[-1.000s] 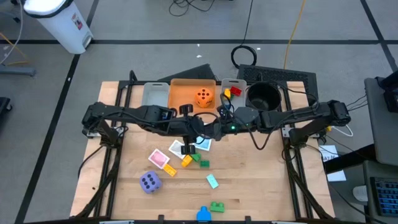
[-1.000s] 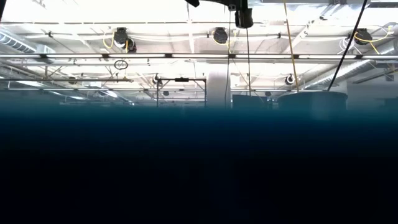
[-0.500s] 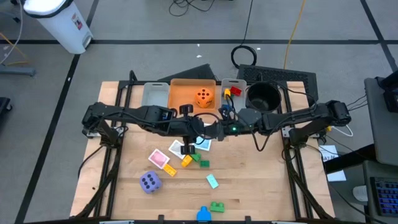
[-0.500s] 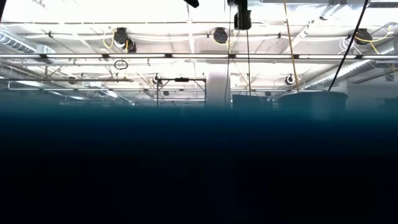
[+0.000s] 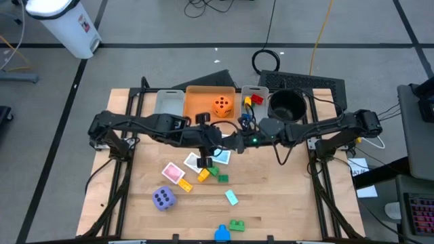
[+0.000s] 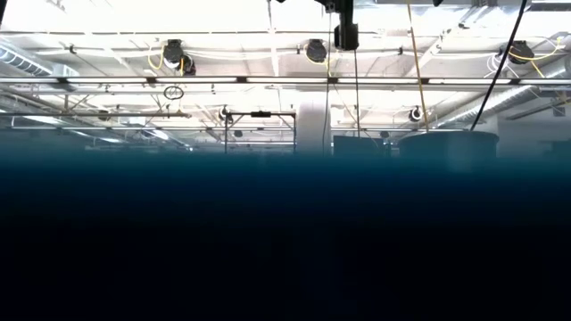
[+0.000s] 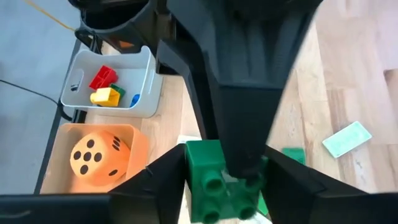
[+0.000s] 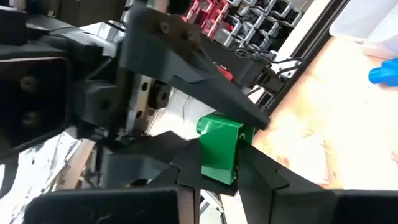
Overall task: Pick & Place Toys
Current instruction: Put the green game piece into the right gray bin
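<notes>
From my station I can read no text, label, brand or number anywhere; the cards' pictures are too small to tell.

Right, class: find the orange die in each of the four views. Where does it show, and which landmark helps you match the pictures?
High view: the orange die lies in the orange bin at the table's far edge.
Low view: not in it.
Left wrist view: lower left, inside the orange bin.
Right wrist view: not in it.
Shared landmark: the small grey bin holding red and yellow bricks, right beside the orange bin.
</notes>
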